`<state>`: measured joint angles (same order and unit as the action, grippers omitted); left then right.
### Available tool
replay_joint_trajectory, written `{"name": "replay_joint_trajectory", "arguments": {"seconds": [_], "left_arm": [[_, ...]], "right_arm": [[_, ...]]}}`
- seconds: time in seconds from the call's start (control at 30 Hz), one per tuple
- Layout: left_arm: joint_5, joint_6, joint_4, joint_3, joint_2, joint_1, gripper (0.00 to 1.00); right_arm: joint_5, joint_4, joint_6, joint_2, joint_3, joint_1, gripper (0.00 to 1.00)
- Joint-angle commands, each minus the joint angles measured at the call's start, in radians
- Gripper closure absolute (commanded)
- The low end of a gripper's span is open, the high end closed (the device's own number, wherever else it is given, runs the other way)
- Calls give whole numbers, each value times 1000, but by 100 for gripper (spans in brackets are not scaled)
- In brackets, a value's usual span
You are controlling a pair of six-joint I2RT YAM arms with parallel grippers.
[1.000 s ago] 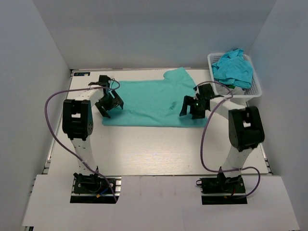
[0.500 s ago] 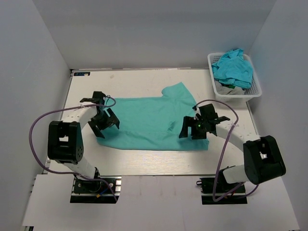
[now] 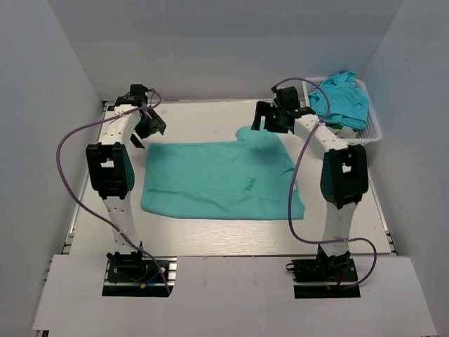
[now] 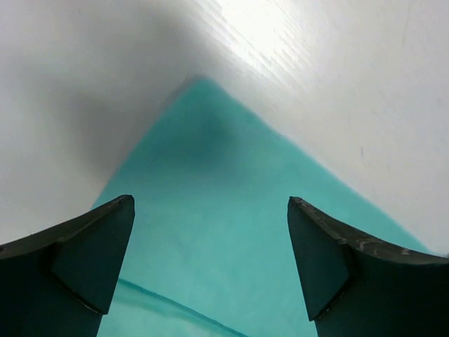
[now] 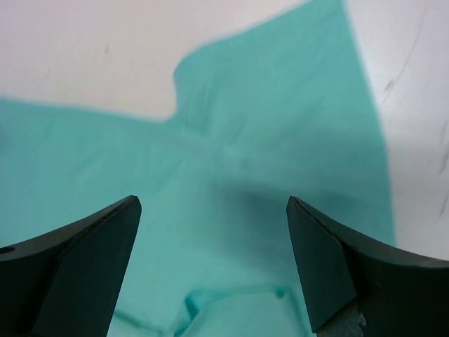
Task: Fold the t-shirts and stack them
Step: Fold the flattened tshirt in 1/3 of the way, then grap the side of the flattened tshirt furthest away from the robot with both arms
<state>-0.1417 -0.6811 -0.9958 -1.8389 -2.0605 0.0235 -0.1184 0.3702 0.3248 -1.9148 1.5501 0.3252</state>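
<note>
Left pincer (image 3: 146,133) above table (image 3: 203,116) (grey walls (image 3: 210,49))

No words, numbers or signs can be read in any view; the t-shirt (image 3: 217,175) spread on the table (image 3: 210,235) is plain green cloth with no print; the t-shirts (image 3: 340,98) in the basket (image 3: 372,133) at the far right corner show no letters.
</note>
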Motion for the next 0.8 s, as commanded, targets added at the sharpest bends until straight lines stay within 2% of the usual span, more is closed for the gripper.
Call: {"name": "replay_joint_trajectory", "arguments": {"seconds": [0.0,0.07,0.17,0.37,0.57,0.67,0.77], "left_arm": [[-58,-9,-84,-155,-81,-22,0],[-73,-9,-84,-221,-147,-33,0],[-84,0,-60,-272,-217,-42,0],[-41,38,-47,-335,-326,-51,0],[-62,38,-38,-312,-358,-60,20],[-52,38,-20,-290,-368,-60,34],[2,38,2,-266,-368,-60,53]], "right_arm": [[153,71,-50,-163,250,-26,10],[169,125,-73,-249,428,-35,10],[187,139,-70,-390,572,-58,10],[207,-9,-78,-483,608,-72,10],[210,-56,-139,-616,725,-66,10],[232,-45,-142,-644,725,-64,10],[261,-22,-176,-653,713,-54,18]]}}
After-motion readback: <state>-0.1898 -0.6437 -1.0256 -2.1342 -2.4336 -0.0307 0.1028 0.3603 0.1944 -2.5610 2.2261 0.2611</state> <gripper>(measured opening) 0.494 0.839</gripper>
